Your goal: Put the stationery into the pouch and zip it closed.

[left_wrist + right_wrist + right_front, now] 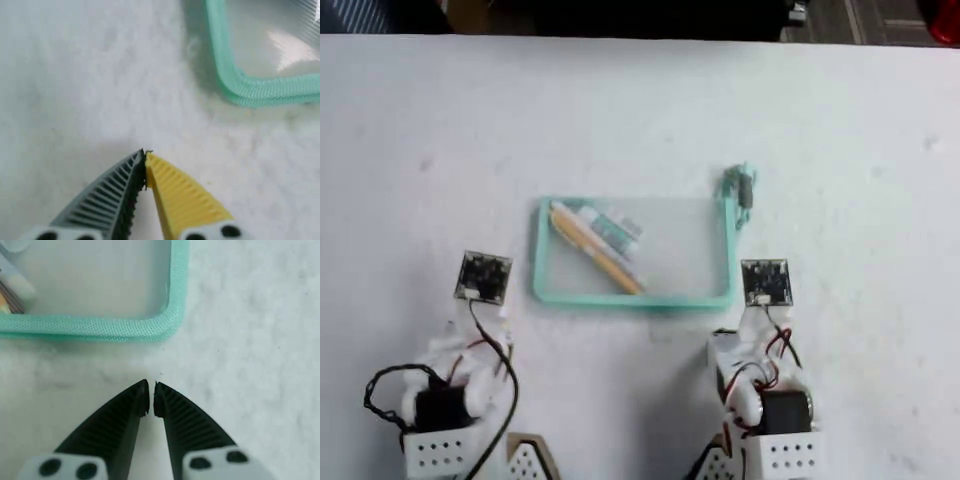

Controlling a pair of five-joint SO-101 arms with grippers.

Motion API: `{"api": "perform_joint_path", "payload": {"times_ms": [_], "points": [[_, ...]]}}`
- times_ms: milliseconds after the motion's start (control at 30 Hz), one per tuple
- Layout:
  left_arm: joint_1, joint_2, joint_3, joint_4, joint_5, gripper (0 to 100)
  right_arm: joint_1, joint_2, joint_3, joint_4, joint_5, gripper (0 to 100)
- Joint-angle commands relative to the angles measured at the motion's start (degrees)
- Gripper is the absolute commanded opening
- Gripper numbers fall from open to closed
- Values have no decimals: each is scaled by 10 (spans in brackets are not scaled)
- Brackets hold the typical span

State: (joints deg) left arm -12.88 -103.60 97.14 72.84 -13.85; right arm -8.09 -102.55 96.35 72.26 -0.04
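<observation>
Pouch (731, 250) lies near the middle of the surface (420, 120), stationery (595, 245) inside it. Left end effector (145, 156) and right end effector (151, 391) are closed on nothing, just off the pouch, toward the surface's front edge.

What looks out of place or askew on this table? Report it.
Nothing stands out. The pouch lies flat on the table, the stationery inside at one end, its zip pull trailing off a far corner.
</observation>
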Motion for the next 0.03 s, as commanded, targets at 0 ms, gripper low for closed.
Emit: {"api": "perform_joint_path", "payload": {"times_ms": [0], "points": [[7,-9,-2,6,-4,23,-1,-5,5,3,7,18]]}}
